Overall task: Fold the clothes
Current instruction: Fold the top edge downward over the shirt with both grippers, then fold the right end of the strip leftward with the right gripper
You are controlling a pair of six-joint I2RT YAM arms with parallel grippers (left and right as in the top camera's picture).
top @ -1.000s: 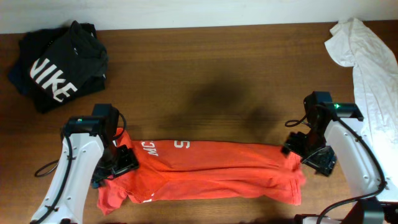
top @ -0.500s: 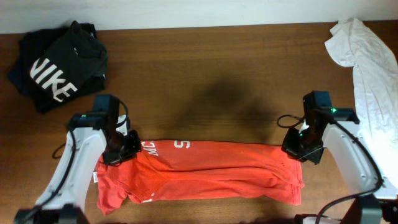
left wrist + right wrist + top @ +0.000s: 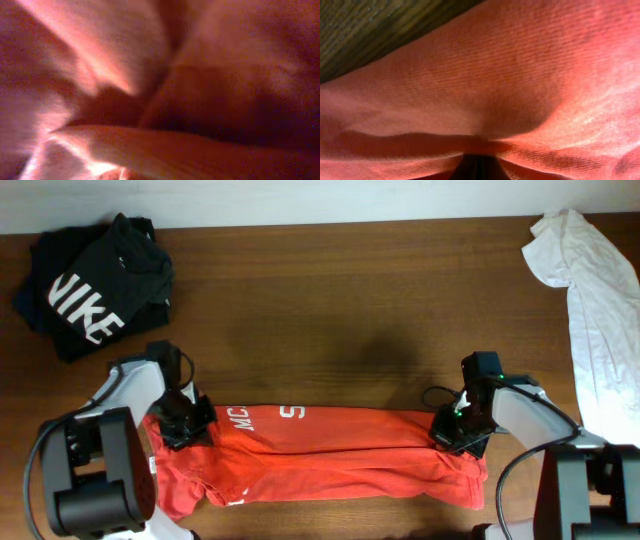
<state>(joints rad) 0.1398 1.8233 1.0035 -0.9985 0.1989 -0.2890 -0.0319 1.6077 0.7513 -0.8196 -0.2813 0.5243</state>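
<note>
The clothes (image 3: 330, 455), a red-orange T-shirt with white lettering, lie folded into a long band across the table's near side. My left gripper (image 3: 190, 423) sits on the band's upper left corner, shut on the fabric. My right gripper (image 3: 452, 430) is shut on the upper right corner. Blurred red cloth (image 3: 225, 75) fills the left wrist view and hides the fingers. In the right wrist view, red ribbed cloth (image 3: 495, 75) bunches into a pinch at the bottom centre, with wood table (image 3: 370, 30) showing at the top left.
A black garment with white NIKE lettering (image 3: 95, 285) lies at the back left. A white garment (image 3: 600, 310) lies along the right edge. Bare brown wood table (image 3: 330, 310) stretches between them, behind the shirt.
Both grippers went from open to shut and dropped onto the shirt's upper corners. The left one shifted up and right, the right one moved left. The shirt barely shifted.
</note>
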